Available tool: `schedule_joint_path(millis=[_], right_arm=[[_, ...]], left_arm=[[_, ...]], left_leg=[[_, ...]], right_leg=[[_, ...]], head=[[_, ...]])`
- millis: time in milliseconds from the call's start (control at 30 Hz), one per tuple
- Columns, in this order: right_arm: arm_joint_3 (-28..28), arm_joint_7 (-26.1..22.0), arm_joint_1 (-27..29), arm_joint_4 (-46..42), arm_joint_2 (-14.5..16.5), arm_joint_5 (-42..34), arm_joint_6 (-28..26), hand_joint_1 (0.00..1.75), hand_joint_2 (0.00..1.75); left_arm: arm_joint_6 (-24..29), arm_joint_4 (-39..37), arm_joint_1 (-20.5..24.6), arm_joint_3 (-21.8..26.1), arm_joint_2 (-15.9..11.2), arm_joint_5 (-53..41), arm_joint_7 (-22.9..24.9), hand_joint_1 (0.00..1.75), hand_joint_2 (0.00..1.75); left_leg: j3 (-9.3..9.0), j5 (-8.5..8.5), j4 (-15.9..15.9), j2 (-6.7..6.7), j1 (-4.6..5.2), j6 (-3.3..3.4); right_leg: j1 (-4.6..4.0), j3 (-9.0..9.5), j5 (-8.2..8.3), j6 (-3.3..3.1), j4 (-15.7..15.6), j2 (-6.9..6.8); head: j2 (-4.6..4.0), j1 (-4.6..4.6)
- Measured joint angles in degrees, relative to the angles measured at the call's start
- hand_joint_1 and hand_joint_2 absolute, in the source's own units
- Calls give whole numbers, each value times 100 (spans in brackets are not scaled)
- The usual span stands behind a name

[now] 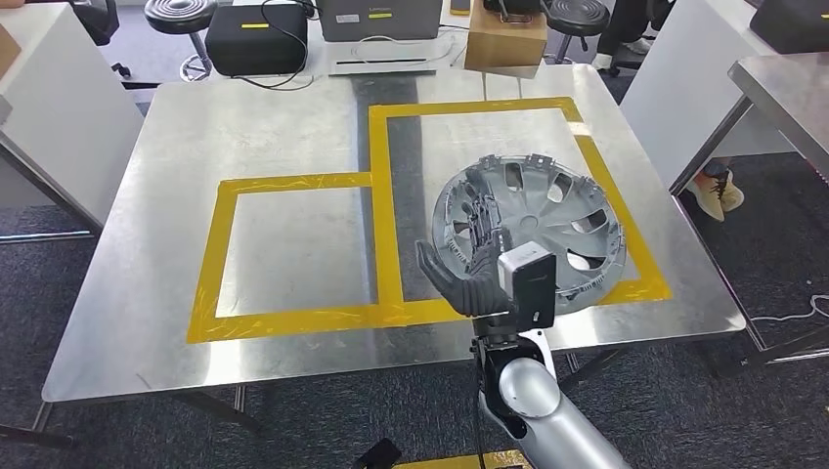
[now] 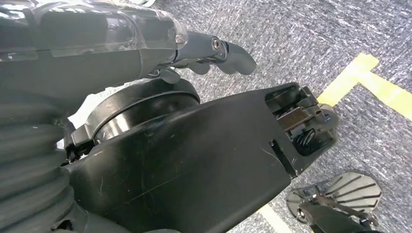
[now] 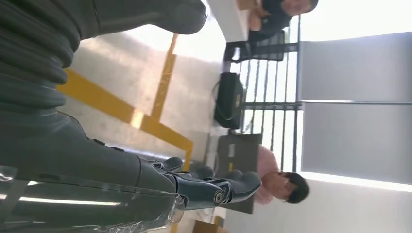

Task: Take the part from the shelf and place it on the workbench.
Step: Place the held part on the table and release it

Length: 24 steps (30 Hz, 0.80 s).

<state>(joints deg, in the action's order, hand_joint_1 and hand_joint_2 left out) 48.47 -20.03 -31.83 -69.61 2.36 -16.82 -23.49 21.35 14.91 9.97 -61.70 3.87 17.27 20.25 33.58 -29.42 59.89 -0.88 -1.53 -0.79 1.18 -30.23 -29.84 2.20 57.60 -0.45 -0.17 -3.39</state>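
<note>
While the hubcap (image 1: 533, 230) lies flat on the steel counter (image 1: 293, 117), it sits inside the larger, right-hand outline of yellow tape (image 1: 379, 166), with its near right edge overlapping the tape's near strip. The part is silver-grey, spoked, and faces down. The right robot hand (image 1: 469, 269) is above the hubcap's near left rim, palm turned toward the left, fingers (image 1: 479, 220) spread and extended over the spokes; it holds nothing, and whether the fingertips touch the hubcap cannot be told. A white camera box (image 1: 529, 283) is mounted at that wrist, above the silver forearm (image 1: 533, 401) that rises from the lower edge of the head view. In the right wrist view the same robot hand shows its fingers (image 3: 228, 187) stretched out, apart from the thumb (image 3: 160, 14), with the taped counter beyond. The smaller, left-hand tape square (image 1: 293, 249) holds nothing. The left robot hand (image 2: 214, 51) hangs low over grey carpet (image 2: 311, 39) marked with a yellow floor line (image 2: 369, 77); its fingers are loosely bent with nothing in them, and whether they count as apart or closed cannot be told. Beyond the counter's far edge stand a black case (image 1: 256, 39), a grey device (image 1: 379, 18), a cardboard box (image 1: 506, 37) and a stool (image 1: 181, 15). A person's shoes (image 1: 717, 191) show on the floor to the right.
</note>
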Motion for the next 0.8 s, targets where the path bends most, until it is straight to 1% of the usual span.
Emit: schedule_joint_path(millis=[100, 267, 367, 500, 633, 700, 800], right_arm=[[-154, -58, 173, -753, -44, -86, 40, 0, 175], [-341, -257, 484, -1720, -156, -307, 252, 0, 175], [-468, -281, 841, -2436, -356, -316, 253, 0, 175], [-785, -447, 1393, -3618, -740, -531, 234, 0, 175], [-1261, -828, 1854, -4949, -1104, -983, 268, 0, 175], [-1506, -945, 2056, -5532, -1250, -1089, 257, 0, 175], [-1847, -995, 2388, -6278, -1436, -1074, 130, 0, 175]], left_arm=[[3, 0, -2, 2, -1, 6, -1, 0, 175], [45, 0, -1, 2, -17, 114, -1, 0, 175], [107, -1, -5, 5, -42, 199, -1, 0, 175], [182, -3, -48, 20, -58, 285, 1, 0, 175], [302, -4, -104, 63, -64, 431, 13, 0, 0], [321, -4, -114, 108, -57, 528, 14, 0, 0], [253, -4, -117, 194, -64, 718, 14, 0, 0]], left_leg=[[0, 1, -1, 18, 0, 0], [-1, 5, 1, 87, 2, -2], [0, 5, 2, 121, 2, -3], [3, 4, 2, 155, 3, -3], [3, 2, 3, 181, 8, -1], [0, 1, 3, 187, 12, 0], [-3, 0, 2, 186, 13, 0]], right_leg=[[4, 1, 1, 1, -1, 0], [6, 10, 2, 4, -4, -29], [7, 19, -2, 7, -7, -52], [9, 28, -10, 11, -14, -72], [17, 28, -25, 32, -17, -91], [22, 30, -30, 39, -18, -97], [25, 35, -32, 43, -19, -99]], head=[[0, 0], [0, 0], [0, 0], [0, 1], [0, 1], [0, 2], [0, 2]])
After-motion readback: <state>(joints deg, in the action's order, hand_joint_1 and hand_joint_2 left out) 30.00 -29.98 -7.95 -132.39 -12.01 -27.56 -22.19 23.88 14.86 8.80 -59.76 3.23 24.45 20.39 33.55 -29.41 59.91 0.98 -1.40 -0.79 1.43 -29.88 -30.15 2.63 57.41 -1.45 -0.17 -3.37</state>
